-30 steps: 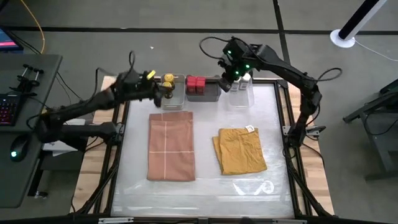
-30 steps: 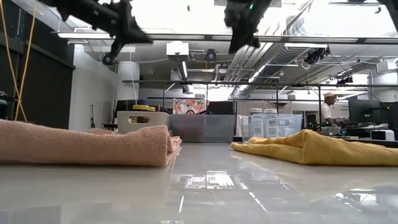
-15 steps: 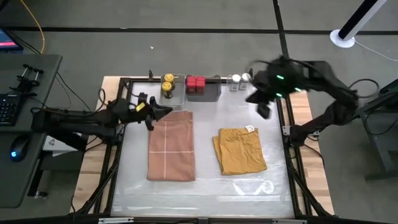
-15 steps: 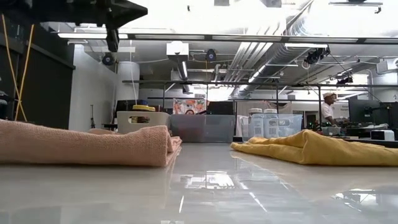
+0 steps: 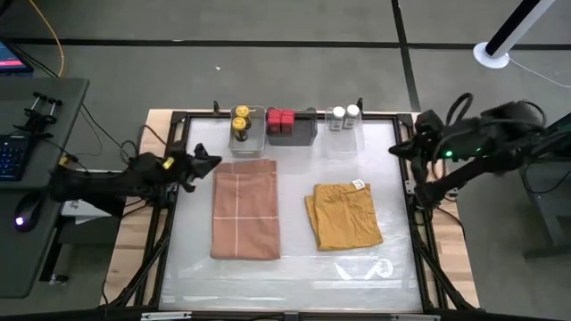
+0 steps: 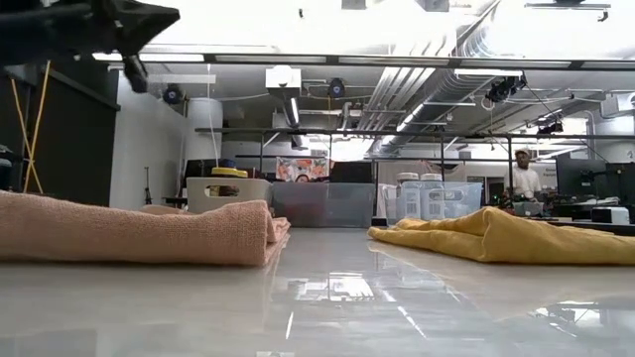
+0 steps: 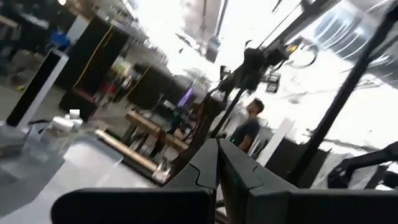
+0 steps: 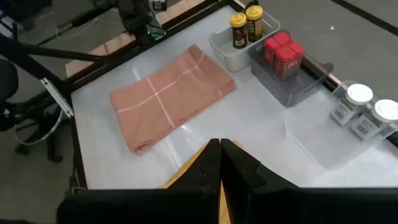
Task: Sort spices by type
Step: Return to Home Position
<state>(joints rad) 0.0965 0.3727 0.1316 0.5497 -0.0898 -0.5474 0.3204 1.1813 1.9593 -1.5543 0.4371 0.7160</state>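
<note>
With fingers pressed together, the left gripper [image 5: 208, 162] and right gripper [image 5: 403, 148] hang at the table's [image 5: 294, 267] sides, well apart from the far-edge spices [image 5: 281, 119].

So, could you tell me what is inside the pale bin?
Two yellow-lidded jars stand upright in the pale bin; nothing else shows, though its floor beneath them is covered.

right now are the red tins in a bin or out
In. Both red tins stand side by side inside the dark clear bin.
</note>
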